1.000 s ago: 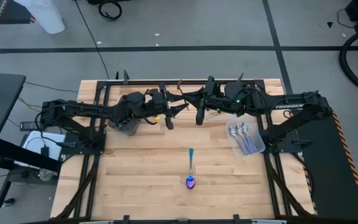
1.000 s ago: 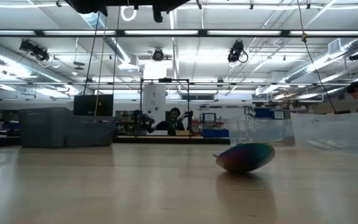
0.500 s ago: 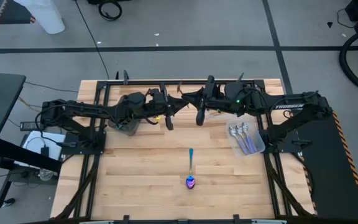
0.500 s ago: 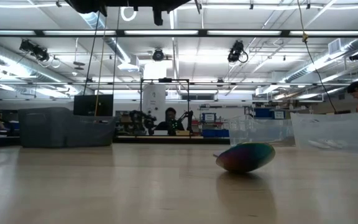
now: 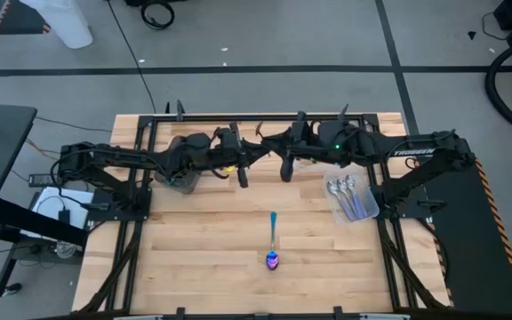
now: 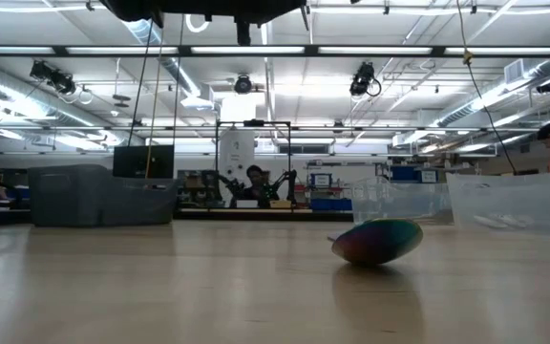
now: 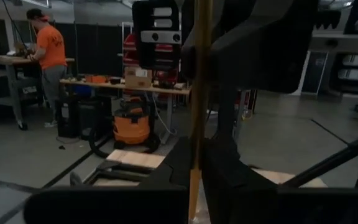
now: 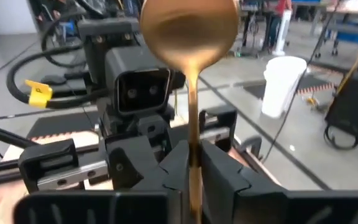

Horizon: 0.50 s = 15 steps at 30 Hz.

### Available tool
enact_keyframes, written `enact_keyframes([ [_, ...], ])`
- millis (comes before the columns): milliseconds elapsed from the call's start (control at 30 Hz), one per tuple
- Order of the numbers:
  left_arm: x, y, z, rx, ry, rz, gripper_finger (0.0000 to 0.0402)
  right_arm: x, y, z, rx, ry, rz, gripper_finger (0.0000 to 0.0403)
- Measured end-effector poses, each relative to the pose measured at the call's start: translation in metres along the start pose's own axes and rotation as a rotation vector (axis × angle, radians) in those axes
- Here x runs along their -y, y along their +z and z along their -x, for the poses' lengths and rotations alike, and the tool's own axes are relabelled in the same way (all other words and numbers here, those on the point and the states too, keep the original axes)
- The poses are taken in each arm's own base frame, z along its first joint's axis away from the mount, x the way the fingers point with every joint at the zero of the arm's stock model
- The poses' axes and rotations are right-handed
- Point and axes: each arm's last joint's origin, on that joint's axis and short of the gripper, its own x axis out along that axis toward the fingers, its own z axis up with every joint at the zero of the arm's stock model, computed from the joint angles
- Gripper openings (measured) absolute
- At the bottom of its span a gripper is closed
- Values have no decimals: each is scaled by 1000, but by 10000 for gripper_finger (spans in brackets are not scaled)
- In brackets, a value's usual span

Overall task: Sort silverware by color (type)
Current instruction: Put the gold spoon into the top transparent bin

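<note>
- Gold spoon (image 8: 191, 25) is up in the air at the back-middle of the table (image 5: 203, 258), right where my two arms meet.
- R gripper (image 8: 191, 155): fingers pressed in on the spoon's handle. The bowl sticks out past the tips, w/ its round face toward my wrist cam.
- L gripper (image 7: 196, 155): also clamped on that same spoon (image 7: 199, 93). From this side I see the handle edge-on, a thin gold line running between my fingers.
- So both tools are pinching the one spoon atm, facing each other nose to nose. My R wrist cam looks straight at the L arm's camera block (image 8: 135, 93).
- Iridescent spoon (image 5: 273, 244) lies by itself on the bare wood near the front-middle, well apart from both grippers. Its purple-blue bowl is toward the front edge and the teal handle points back. Low cam shows the bowl (image 6: 377, 241) resting on the boards.
- Clear container (image 5: 369, 210) sits on the R side of the table, just under my R arm, w/ a few spoons (image 5: 345, 188) in it. They look silver and purple-ish, can't tell the exact count.
- Bg: person in an orange shirt (image 7: 48, 46) at a bench, far from the table.
</note>
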Motion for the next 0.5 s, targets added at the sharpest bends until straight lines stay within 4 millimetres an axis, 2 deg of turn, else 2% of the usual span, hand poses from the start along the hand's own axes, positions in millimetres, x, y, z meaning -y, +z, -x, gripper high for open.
enact_keyframes([
  [300, -10, -9, 0, -97, 6, 41, 25, 0, -16, 2, -155, -40, -35, 107],
  [500, -18, -14, 0, -157, 22, 66, 26, -7, -21, 6, -199, -51, -28, 128],
])
